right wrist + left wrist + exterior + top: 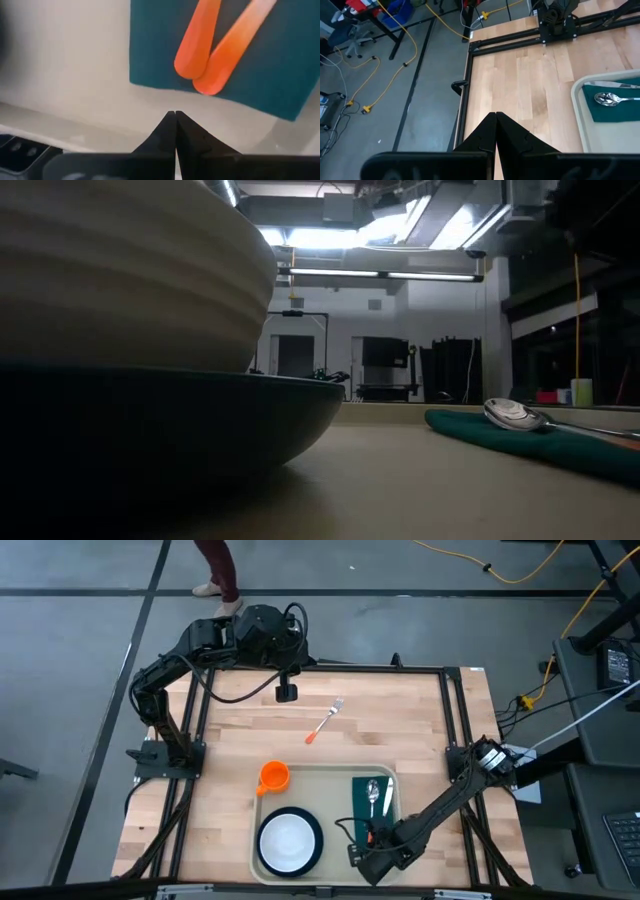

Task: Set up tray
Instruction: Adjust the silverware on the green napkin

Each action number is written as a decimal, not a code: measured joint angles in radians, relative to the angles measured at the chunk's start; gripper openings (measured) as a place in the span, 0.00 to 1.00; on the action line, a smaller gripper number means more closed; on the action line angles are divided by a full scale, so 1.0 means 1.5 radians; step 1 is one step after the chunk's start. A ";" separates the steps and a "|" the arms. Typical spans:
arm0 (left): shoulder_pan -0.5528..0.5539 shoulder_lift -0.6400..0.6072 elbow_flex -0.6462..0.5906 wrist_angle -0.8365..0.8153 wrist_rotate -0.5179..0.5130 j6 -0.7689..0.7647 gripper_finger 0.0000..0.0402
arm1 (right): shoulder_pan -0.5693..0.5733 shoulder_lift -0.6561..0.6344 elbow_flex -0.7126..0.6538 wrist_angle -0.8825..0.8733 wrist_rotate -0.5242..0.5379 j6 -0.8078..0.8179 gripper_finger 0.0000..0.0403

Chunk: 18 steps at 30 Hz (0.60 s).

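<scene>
Your tray (335,772) sits on the wood worktop (240,730) at the near edge, middle to right; long side runs left-right. On it: a white bowl (288,840) on a dark plate (316,852), left half; a dark green napkin (371,802) on the right half with a spoon (373,792) lying on it, bowl end toward the far side; two orange handles (210,45) lie side by side on the napkin, ends just short of its near edge in the right wrist view. An orange cup (273,777) stands at the tray's far-left corner; whether it is on the rim or just outside, you can't tell from above. A fork (326,720) with an orange handle lies loose on the worktop, beyond the tray, well apart from it.

Right claw (175,116): fingers pressed together, pinching nothing; it hangs low over the tray's near-right part, just short of the napkin's near edge and the handle ends, not touching them. From above you see that arm reaching in from the right post down to the tray's near edge.

Left claw (496,116): also pressed together, empty; parked high over the worktop's far-left area, well away from the tray; its camera sees the tray's corner and the spoon far off.

Low view: bowl and plate fill the left; napkin and spoon at right. A person's legs (218,565) show on the floor beyond the far edge.
</scene>
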 joint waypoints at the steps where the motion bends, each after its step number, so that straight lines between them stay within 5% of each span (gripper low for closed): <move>1: 0.000 0.000 0.000 0.000 0.000 0.000 0.01 | 0.000 0.002 0.000 -0.001 0.000 -0.001 0.01; 18: 0.000 0.000 0.000 0.006 0.007 -0.001 0.01 | -0.006 0.037 0.000 -0.014 0.001 -0.002 0.01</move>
